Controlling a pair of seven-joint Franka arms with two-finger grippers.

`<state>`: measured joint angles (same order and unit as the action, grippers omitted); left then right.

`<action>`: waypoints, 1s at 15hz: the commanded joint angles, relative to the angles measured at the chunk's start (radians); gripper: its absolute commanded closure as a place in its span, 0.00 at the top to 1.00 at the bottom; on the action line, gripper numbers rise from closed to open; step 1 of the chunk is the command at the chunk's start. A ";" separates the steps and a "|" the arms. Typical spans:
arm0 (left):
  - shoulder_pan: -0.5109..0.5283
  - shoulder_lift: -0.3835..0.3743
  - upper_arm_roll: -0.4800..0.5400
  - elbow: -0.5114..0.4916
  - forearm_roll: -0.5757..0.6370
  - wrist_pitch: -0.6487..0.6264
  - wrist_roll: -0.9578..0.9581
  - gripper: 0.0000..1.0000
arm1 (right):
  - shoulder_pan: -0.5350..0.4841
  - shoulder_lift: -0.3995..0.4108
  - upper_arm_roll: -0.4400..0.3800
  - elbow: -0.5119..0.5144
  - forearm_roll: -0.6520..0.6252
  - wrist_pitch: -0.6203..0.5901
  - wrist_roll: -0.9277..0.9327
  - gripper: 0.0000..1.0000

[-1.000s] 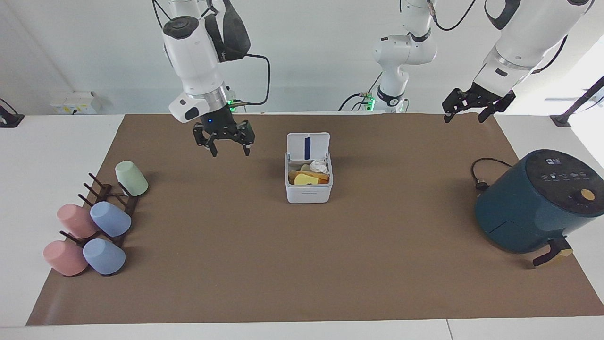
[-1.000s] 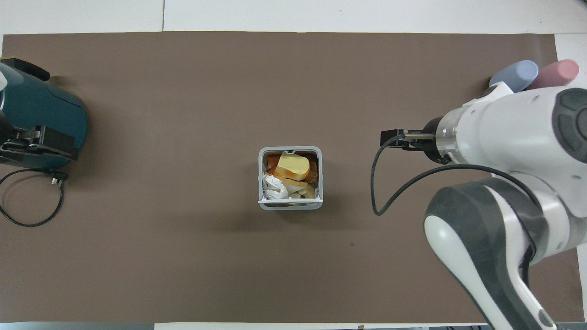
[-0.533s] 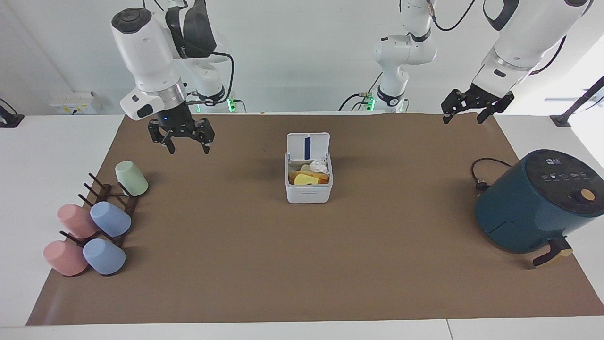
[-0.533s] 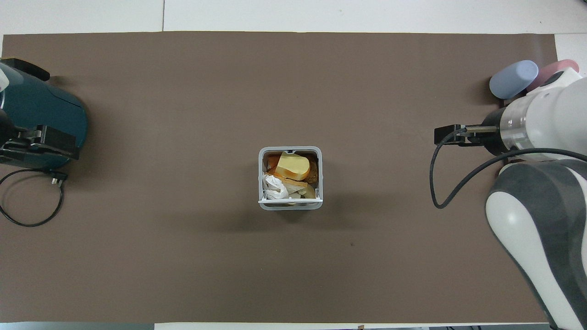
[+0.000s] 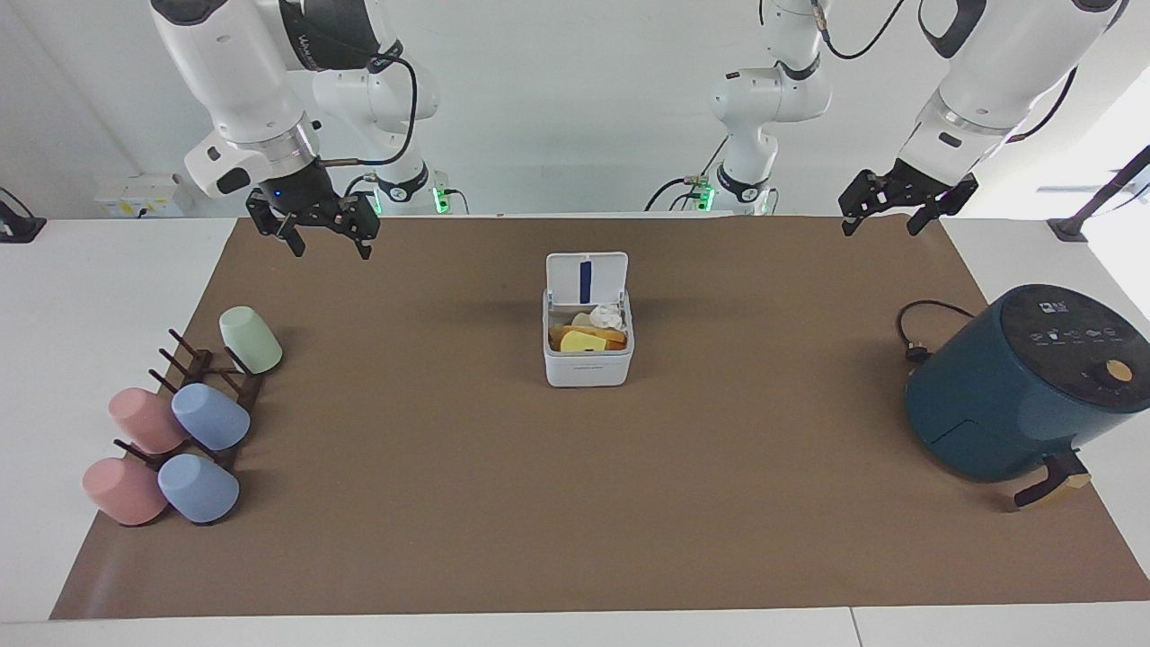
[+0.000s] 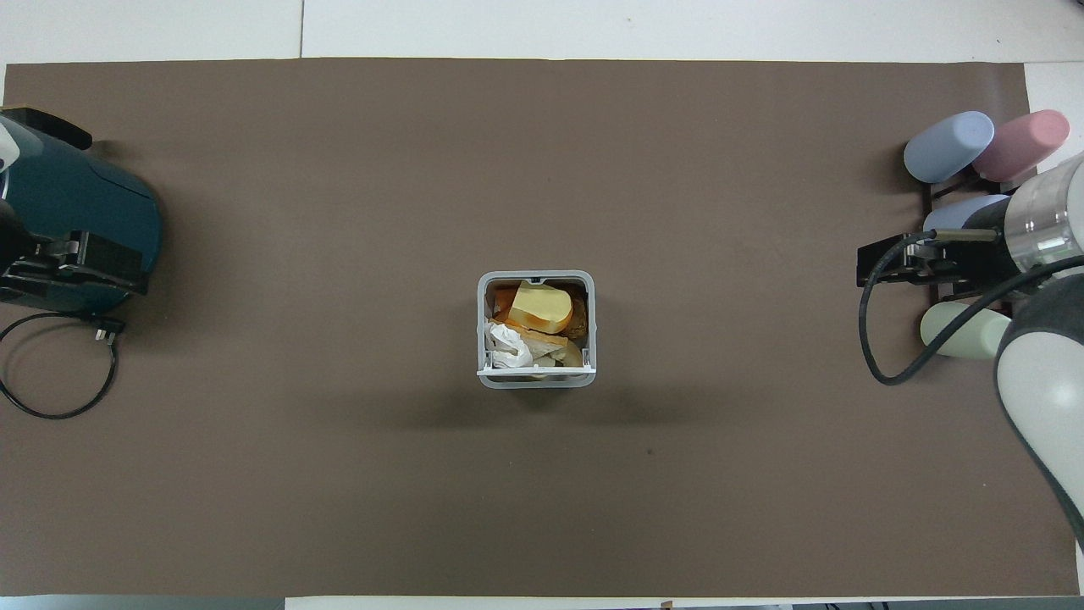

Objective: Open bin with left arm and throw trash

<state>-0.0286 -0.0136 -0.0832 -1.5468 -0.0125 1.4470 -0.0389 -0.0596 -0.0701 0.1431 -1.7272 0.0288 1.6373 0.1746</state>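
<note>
The white bin stands mid-mat with its lid hinged up, blue strip showing. Inside lie the pale yellow wedge, the golden-brown lump and the white paper wad. From overhead the bin's rim frames the wedge and the wad. My right gripper is open and empty, raised over the mat at the right arm's end. My left gripper is open and empty, waiting raised over the mat at the left arm's end.
A dark teal air fryer with a black cable stands at the left arm's end. A dark rack with pastel cups and a green cup sits at the right arm's end.
My right gripper has swung up and away from beside the bin toward the right arm's end of the table. The left arm, the bin and the trash have stayed put.
</note>
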 commanded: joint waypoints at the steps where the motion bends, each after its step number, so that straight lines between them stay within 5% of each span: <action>1: 0.018 -0.013 -0.016 -0.018 0.014 0.018 -0.009 1.00 | 0.004 0.030 0.010 0.054 -0.055 -0.049 -0.055 1.00; 15: 0.013 -0.011 -0.015 -0.018 0.014 0.020 -0.009 1.00 | 0.053 0.036 -0.066 0.081 -0.038 -0.102 -0.058 1.00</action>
<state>-0.0285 -0.0136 -0.0860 -1.5470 -0.0125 1.4473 -0.0389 -0.0063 -0.0369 0.0798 -1.6584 -0.0081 1.5523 0.1321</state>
